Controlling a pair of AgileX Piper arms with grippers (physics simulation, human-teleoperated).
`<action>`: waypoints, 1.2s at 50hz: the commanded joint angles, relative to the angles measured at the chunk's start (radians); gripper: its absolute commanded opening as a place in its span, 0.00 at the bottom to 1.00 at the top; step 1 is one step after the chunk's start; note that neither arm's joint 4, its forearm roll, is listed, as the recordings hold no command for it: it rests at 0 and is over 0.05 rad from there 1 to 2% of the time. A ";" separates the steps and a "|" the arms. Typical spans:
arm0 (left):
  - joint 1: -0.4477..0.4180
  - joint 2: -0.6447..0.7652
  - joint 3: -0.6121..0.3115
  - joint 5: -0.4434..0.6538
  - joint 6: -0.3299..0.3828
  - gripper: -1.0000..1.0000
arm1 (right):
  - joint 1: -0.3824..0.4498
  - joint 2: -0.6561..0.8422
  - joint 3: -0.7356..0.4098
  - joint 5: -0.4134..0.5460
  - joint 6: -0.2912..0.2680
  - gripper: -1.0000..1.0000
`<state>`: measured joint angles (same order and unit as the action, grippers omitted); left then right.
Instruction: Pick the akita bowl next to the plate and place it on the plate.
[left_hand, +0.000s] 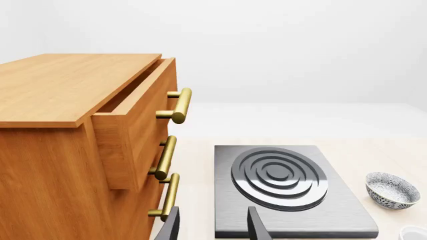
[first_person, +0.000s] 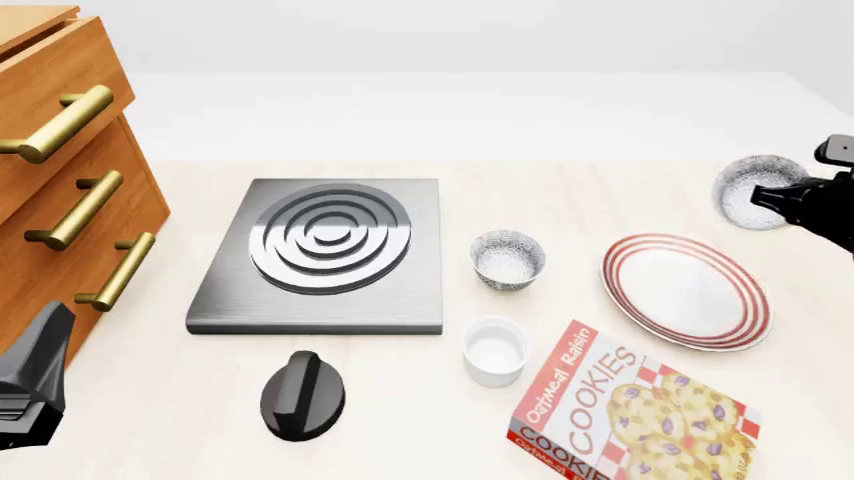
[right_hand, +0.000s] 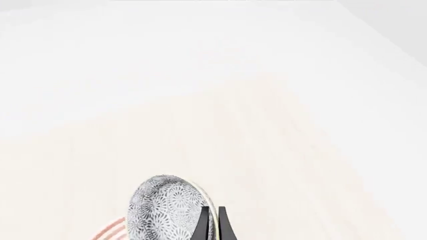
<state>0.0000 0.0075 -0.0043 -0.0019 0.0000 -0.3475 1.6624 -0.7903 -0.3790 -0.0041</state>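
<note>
R claw (first_person: 771, 199) is pinched on the rim of the akita bowl (first_person: 751, 190); I've got it tipped on edge, up off the bench (first_person: 400, 420), just beyond the plate's (first_person: 687, 290) far right edge. R wrist cam: fingers (right_hand: 202, 225) nearly together w/ the bowl wall between them, plate rim showing below. Plate sits bare. L claw (left_hand: 212, 225) hangs open near the drawer unit (first_person: 60, 170), holding nothing. Second speckled bowl (first_person: 509, 258) sits btw stove plate (first_person: 327, 250) & plate.

akita bowl (first_person: 755, 190): grey-black speckled outside, white inside, tilted on edge, lifted beyond the plate
plate (first_person: 686, 291): wide, white, red rings, flat on desk
</note>
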 joint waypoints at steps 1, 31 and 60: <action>0.000 0.000 0.000 0.000 0.000 1.00 | 0.041 -0.078 0.050 0.012 0.019 0.00; 0.000 0.000 0.000 0.000 0.000 1.00 | 0.114 -0.148 0.165 -0.012 0.039 0.00; 0.000 0.000 0.000 0.000 0.000 1.00 | 0.162 -0.177 0.237 -0.019 0.052 0.00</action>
<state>0.0000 0.0075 -0.0043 -0.0019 0.0000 -0.1991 1.4813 -0.5648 -0.3922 0.0393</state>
